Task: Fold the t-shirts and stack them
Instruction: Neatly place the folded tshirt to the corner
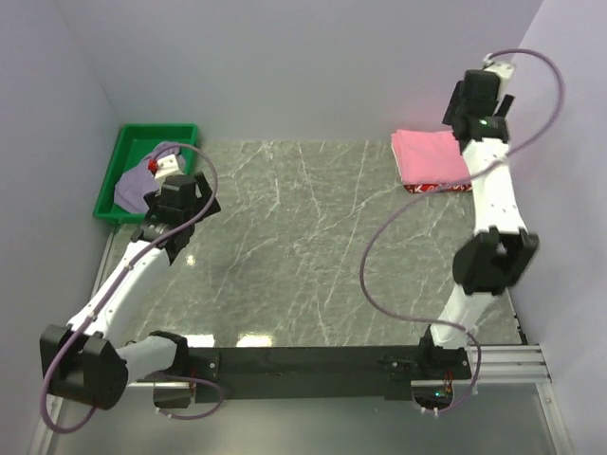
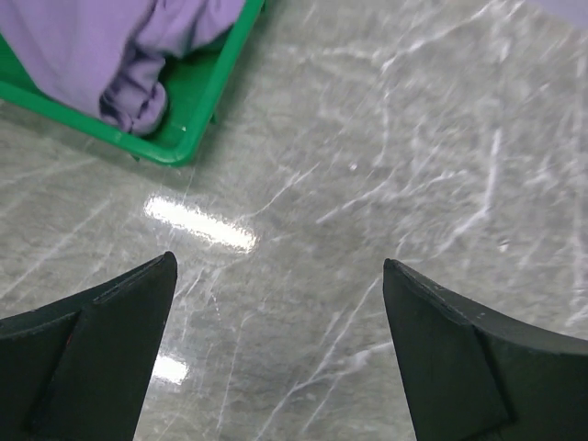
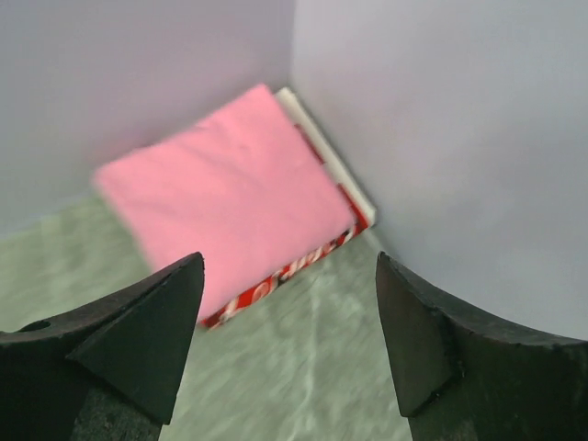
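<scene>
A folded pink t-shirt point(image 1: 429, 154) point(image 3: 230, 197) lies on top of a folded white t-shirt with red print point(image 1: 442, 188) point(image 3: 296, 269) in the far right corner. My right gripper point(image 1: 479, 102) point(image 3: 289, 259) hangs above and just in front of that stack, open, with nothing between its fingers. A crumpled lavender-grey t-shirt point(image 1: 137, 182) point(image 2: 119, 46) sits in the green bin point(image 1: 119, 161) point(image 2: 197, 101) at the far left. Right beside the bin my left gripper point(image 1: 178, 201) point(image 2: 278, 262) is wide open over bare marble, holding nothing.
The grey marble tabletop point(image 1: 303, 237) spreads between the bin and the stack. Pale walls point(image 1: 285, 66) close in behind and on both sides, and the stack sits tight against the right wall. The right arm's cable point(image 1: 379, 275) loops over the table.
</scene>
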Tool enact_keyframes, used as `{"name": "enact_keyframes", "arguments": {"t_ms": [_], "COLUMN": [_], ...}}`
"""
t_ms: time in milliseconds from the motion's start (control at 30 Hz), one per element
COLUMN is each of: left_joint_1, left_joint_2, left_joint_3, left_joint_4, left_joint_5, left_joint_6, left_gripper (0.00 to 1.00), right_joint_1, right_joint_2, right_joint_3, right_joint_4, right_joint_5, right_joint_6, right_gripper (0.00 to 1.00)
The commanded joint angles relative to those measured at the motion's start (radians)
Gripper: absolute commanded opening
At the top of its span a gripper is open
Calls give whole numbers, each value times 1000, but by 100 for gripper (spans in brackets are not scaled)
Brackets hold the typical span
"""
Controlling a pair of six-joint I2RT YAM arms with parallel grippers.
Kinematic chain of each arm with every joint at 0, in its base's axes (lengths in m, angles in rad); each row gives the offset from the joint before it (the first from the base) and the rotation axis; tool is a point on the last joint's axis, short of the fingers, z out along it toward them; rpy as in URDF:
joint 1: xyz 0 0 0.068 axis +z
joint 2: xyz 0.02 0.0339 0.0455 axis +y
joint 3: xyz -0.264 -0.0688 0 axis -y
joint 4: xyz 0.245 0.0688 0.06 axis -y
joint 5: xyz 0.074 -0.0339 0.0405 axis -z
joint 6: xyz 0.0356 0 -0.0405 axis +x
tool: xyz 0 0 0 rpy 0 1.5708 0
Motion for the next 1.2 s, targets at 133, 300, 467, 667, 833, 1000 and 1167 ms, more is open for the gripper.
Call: {"name": "enact_keyframes", "arguments": {"t_ms": [133,300,467,667,833,1000,1167], "left_joint_1": [-5,-5,-5,-5,-5,-5,-5], "left_joint_2": [-206,-416,-583,-778,-941,-952,-923], "left_joint_3": [86,177,292,244,153,139,130], "left_joint_4": [-106,-263,-474,-574,-562,-556,-567], "left_joint_5": [-38,-120,-212,-303,-291,-317,-335], "left_joint_6": [-24,-63,-171,-287,-294,-312,-330], "left_gripper": [99,99,99,99,99,99,99], "right_joint_1": [0,0,44,177,205,219,231], "right_joint_2": [-496,-891,-1225,-1438,-1613,-1635,-1649], "right_joint_3": [-264,-537,-804,-953,-1065,-1094,-1130], "right_joint_4": [-239,-190,-123,-134,-51,-23,-3], "right_joint_5": [-307,-387,-326,-174,-159,-168,-175], "right_joint_6": [272,313,344,336,312,299,286], "right_gripper": [82,82,89,90,91,91,91]}}
